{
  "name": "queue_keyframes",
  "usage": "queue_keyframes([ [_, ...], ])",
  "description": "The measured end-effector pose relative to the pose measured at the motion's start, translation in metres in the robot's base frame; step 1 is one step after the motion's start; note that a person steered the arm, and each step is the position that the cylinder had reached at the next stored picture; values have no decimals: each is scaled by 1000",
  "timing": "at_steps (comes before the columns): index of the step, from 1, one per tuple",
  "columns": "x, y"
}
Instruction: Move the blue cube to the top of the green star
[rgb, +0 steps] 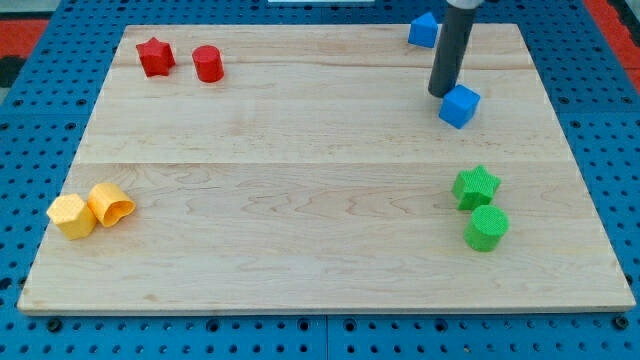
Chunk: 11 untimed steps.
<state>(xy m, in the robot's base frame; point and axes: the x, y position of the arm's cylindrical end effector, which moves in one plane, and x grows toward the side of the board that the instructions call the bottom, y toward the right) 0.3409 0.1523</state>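
The bench (300, 150) is pale, light-brown wood with fine lengthwise grain, lying on a blue pegboard (40, 150) dotted with dark holes. The rod is dark grey, down to my tip (441, 93). The blue cube (459, 106) and the other blue block (424, 30) are bright blue. The green star (476, 186) and green cylinder (487, 228) are vivid green. The red star (155, 57) and red cylinder (208, 63) are red; the yellow block (71, 215) is yellow and the orange block (110, 204) yellow-orange.
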Motion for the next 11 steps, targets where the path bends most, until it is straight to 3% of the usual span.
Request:
queue_keyframes([
  [1, 16, 1],
  [2, -21, 25],
  [4, 32, 56],
  [5, 43, 33],
  [6, 26, 57],
  [7, -1, 39],
  [10, 29, 35],
  [11, 2, -8],
])
